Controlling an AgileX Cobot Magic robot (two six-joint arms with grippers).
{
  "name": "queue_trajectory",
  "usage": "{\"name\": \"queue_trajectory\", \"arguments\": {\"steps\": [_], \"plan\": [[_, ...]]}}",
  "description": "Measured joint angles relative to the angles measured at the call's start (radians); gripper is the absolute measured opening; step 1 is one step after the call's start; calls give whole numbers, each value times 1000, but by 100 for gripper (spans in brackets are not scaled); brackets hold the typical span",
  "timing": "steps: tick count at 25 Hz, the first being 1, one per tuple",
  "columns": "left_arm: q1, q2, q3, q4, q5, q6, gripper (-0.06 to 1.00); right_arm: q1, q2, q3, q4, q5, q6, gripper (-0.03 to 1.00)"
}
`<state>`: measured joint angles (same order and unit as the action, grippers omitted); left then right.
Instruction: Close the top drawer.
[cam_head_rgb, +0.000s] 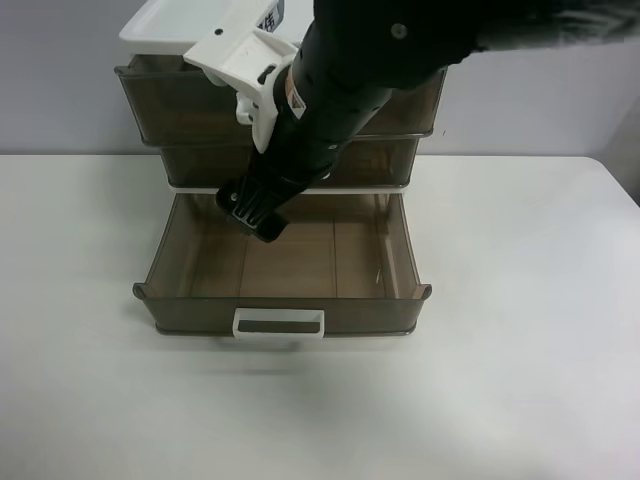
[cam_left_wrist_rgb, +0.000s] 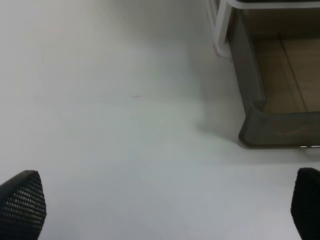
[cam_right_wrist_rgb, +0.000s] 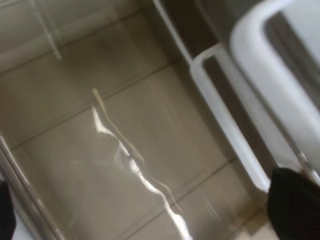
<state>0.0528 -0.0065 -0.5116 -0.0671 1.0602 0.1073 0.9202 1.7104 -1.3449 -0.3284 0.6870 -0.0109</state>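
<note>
The flat white counter (cam_head_rgb: 520, 350) sat in front of a plain grey wall (cam_head_rgb: 540, 100). On it stood a small white-framed chest (cam_head_rgb: 165, 25) of three drawers. The top drawer (cam_head_rgb: 180, 105), a wide, shallow box of smoky brown see-through plastic, was at the top of the stack. We thought it stuck out a little. Its handle was hidden behind the big black right arm (cam_head_rgb: 340, 90). The bottom drawer (cam_head_rgb: 200, 260), smoky brown too, was pulled far out, with a white loop handle (cam_head_rgb: 279, 323) on its front. The black right fingers (cam_right_wrist_rgb: 295, 205) were spread wide apart, holding nothing, over that bottom drawer. The black left fingers (cam_left_wrist_rgb: 22, 205) were wide apart too, over bare counter. We thought the closing push had not begun. Next, the right fingers would need to get in front of the top drawer and push it straight back.
</note>
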Motion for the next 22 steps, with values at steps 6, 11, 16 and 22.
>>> {"name": "queue_trajectory", "arguments": {"steps": [6, 11, 16, 22], "plan": [[0, 0, 0, 0, 0, 0, 99, -19, 69, -103, -6, 0, -17, 99], [0, 0, 0, 0, 0, 0, 99, -44, 98, -146, 15, 4, -44, 99], [0, 0, 0, 0, 0, 0, 99, -83, 104, -151, 104, 27, -111, 99], [0, 0, 0, 0, 0, 0, 99, -85, 33, -153, 164, 119, -183, 99]]}}
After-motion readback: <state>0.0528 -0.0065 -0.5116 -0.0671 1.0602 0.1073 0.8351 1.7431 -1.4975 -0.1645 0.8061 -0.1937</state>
